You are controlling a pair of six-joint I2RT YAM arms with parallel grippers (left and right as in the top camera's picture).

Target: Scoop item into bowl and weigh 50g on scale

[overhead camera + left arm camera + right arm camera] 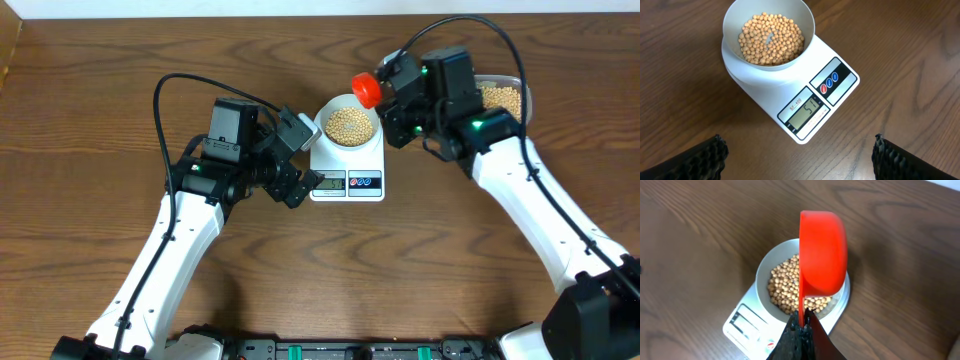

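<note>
The white bowl (347, 124) (768, 35) (766, 275) sits on the white scale (347, 172) (795, 95) (747, 325) and holds a layer of tan beans (349, 124) (771, 39) (786, 285). The scale's display (808, 114) is lit. My right gripper (392, 85) (801, 316) is shut on the handle of a red scoop (366, 90) (822, 252), which hangs tipped on its side over the bowl's right rim. My left gripper (298, 160) (799, 155) stands open just left of the scale, nothing between its fingers (707, 157).
A clear plastic tub (505, 98) with more beans stands at the back right, partly behind my right arm. Brown wooden table (90, 150) all round; its back edge runs along the top of the overhead view.
</note>
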